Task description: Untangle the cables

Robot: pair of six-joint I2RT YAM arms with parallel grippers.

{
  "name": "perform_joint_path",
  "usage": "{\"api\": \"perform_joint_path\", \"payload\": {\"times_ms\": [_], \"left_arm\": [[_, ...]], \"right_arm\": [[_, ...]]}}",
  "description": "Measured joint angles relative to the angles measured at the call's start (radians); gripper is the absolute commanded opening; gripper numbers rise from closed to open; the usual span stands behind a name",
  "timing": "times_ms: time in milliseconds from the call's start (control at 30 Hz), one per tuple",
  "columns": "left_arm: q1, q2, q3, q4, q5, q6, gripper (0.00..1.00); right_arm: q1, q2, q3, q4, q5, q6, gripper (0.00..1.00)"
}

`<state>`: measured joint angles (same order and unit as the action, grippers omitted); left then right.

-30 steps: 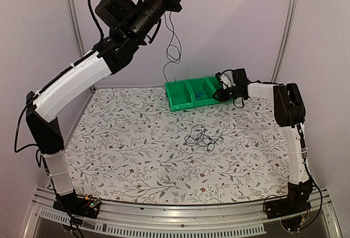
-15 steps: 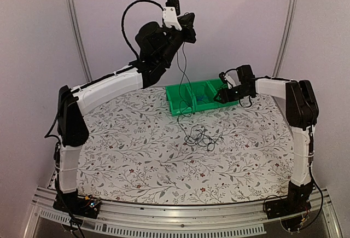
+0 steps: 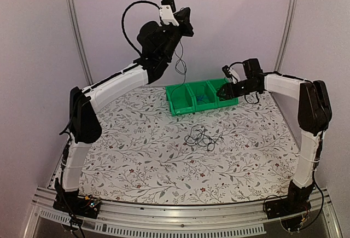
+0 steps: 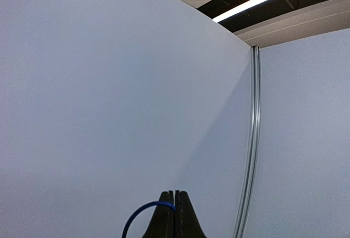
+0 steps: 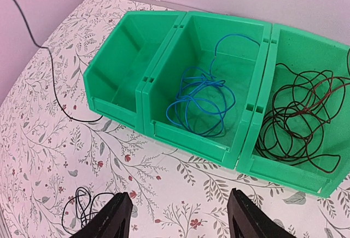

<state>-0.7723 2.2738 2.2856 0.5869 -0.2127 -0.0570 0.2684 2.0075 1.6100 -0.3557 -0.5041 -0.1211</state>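
My left gripper (image 3: 186,25) is raised high near the back wall and shut on a thin cable (image 3: 179,63). The cable looks blue at the fingertips in the left wrist view (image 4: 134,219) and dark elsewhere. It hangs down towards the left end of the green bins (image 3: 174,106) and shows in the right wrist view (image 5: 46,57). A small tangle of thin black cables (image 3: 199,138) lies on the table, also seen in the right wrist view (image 5: 82,210). My right gripper (image 3: 221,93) is open and empty, just in front of the bins (image 5: 178,216).
The three joined green bins (image 5: 188,139) stand at the back of the floral table. The left one is empty, the middle holds a coiled blue cable (image 5: 199,101), the right holds a dark cable (image 5: 298,123). Walls and metal posts close the back and sides.
My left arm has swung right and lower with the cable, bringing the hanging cable over towards the bins. My right gripper has shifted slightly right and up, still open.
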Motion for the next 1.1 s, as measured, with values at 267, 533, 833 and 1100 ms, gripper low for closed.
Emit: {"api": "perform_joint_path", "payload": {"times_ms": [267, 533, 833, 1100], "left_arm": [[0.077, 0.118, 0.166, 0.018, 0.004, -0.068, 0.00], [0.101, 0.142, 0.165, 0.043, 0.045, -0.156, 0.00], [0.104, 0.166, 0.042, 0.081, 0.043, -0.192, 0.00], [0.121, 0.253, -0.006, 0.066, 0.048, -0.282, 0.00]], "right_arm": [[0.000, 0.000, -0.043, -0.026, -0.002, -0.022, 0.62], [-0.001, 0.000, -0.056, -0.034, -0.008, -0.029, 0.61], [-0.001, -0.008, -0.076, -0.034, -0.011, -0.036, 0.60], [-0.001, -0.042, -0.129, -0.043, -0.011, -0.051, 0.59]]}}
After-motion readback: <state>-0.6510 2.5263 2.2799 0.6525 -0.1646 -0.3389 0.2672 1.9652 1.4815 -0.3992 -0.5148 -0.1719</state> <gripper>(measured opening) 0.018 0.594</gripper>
